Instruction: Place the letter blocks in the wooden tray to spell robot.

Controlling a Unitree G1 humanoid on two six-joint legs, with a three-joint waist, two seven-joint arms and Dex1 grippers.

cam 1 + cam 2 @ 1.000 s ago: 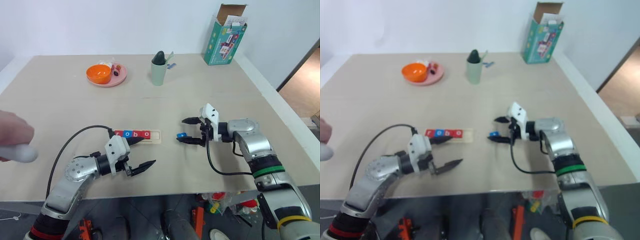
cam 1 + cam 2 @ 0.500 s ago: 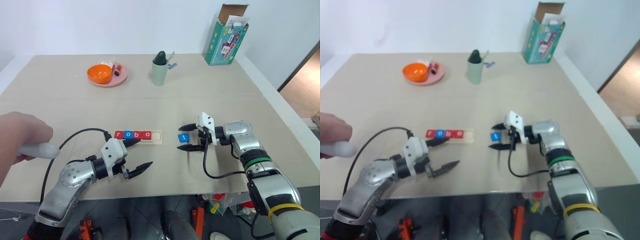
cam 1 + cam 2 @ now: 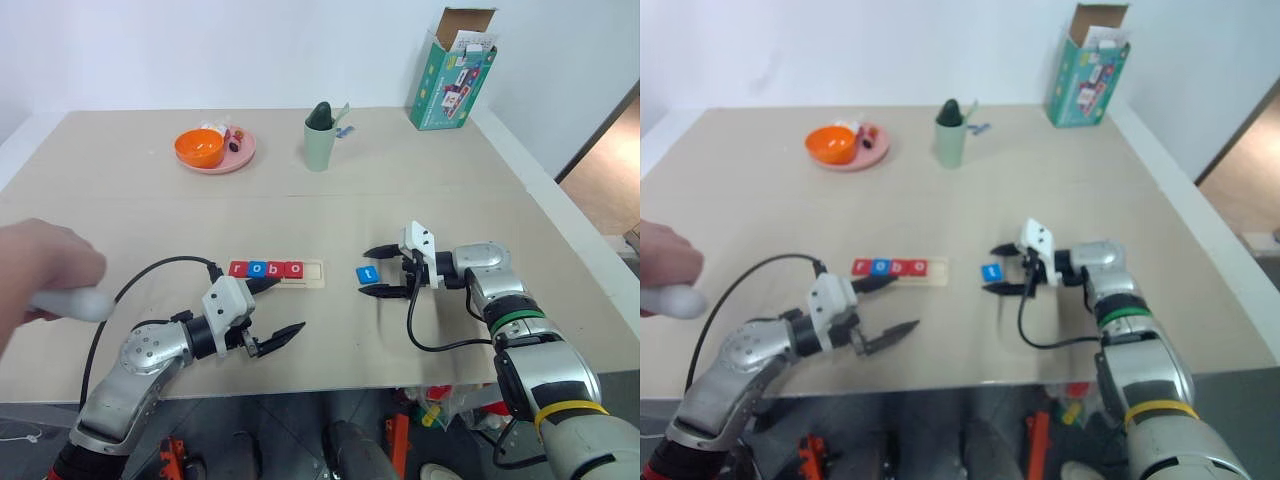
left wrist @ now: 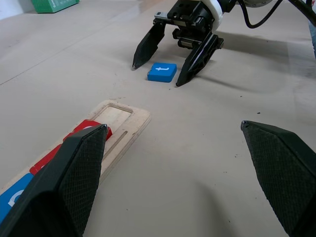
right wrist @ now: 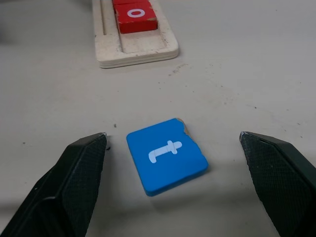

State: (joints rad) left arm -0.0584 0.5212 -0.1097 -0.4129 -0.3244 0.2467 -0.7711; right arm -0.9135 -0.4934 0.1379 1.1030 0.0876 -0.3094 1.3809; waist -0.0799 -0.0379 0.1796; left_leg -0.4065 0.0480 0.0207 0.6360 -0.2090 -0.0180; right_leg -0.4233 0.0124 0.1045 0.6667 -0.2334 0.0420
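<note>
Right end effector spread wide, straddling blue t block mid-tabletop, unheld. Thin tile may skid when pinched. Left end effector released.

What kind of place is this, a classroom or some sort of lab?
Probably a robot test room: a plain table against a bare wall, set with letter blocks in a wooden tray, a pink plate and a cardboard box.
</note>
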